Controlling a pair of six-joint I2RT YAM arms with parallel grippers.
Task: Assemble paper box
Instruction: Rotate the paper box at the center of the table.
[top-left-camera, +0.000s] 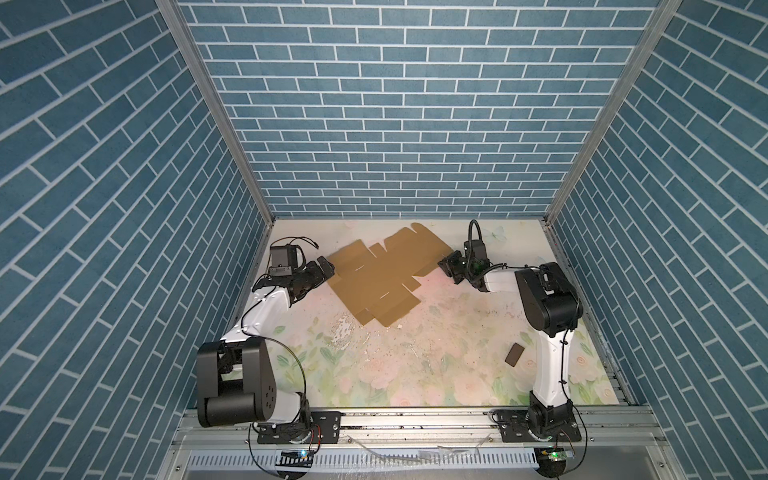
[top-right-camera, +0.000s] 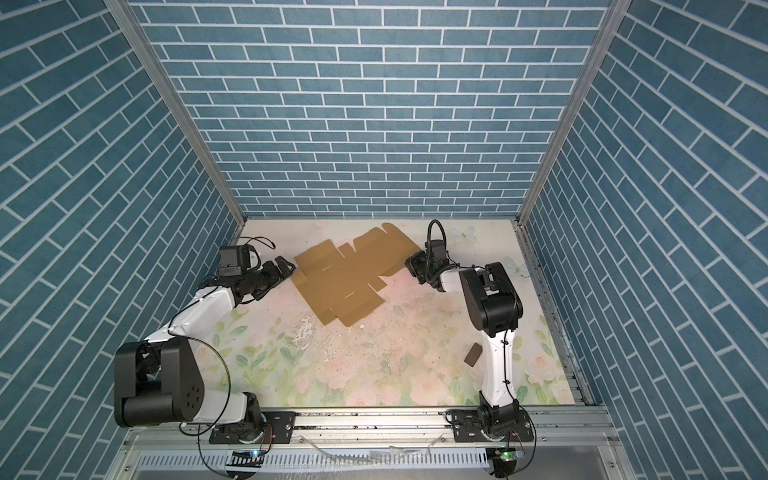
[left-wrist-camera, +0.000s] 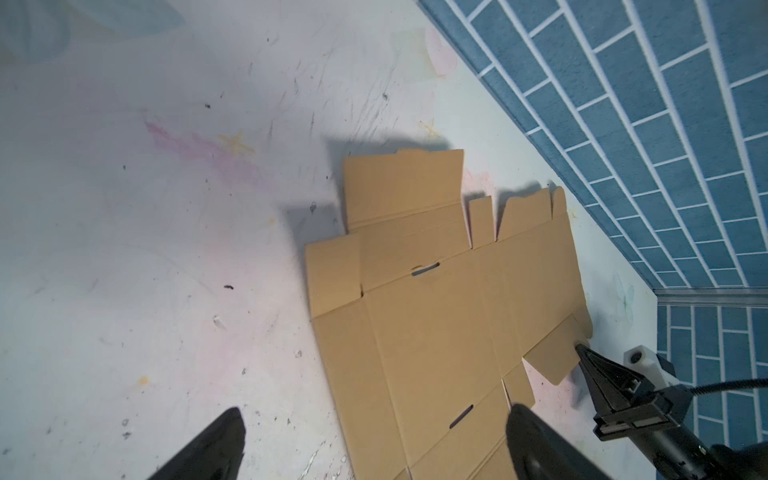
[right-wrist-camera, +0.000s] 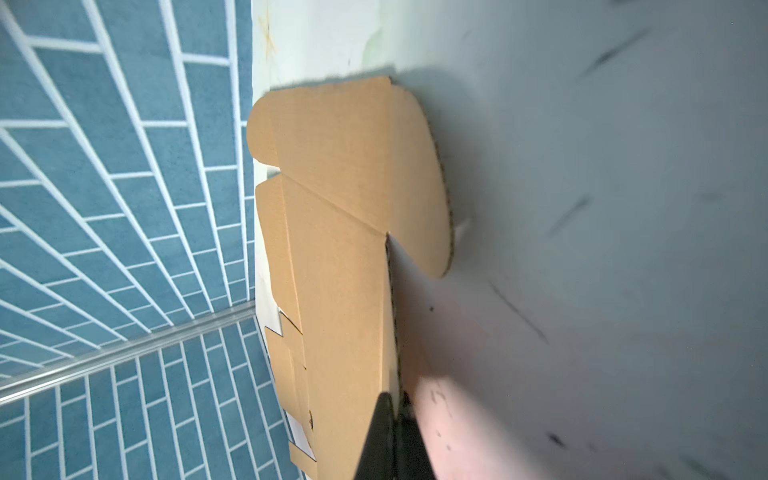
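Pinching right flap of flat paper box (top-left-camera: 374, 278) in clenched right gripper (top-left-camera: 446, 266), likely for folding; poised with left gripper (top-left-camera: 327, 268) spread wide at left corner, likely to brace.

Blue brick-pattern walls (top-left-camera: 374, 104) close three sides of the floral table top (top-left-camera: 415, 374); an aluminium rail (top-left-camera: 415, 422) borders its front.

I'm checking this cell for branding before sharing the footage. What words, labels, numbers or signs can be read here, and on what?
No text can be read in any view.
paper box: plain tan cardboard, unprinted on the face that shows.
dark chip: no marking visible.
left wrist camera: any label on its housing is too small to read.
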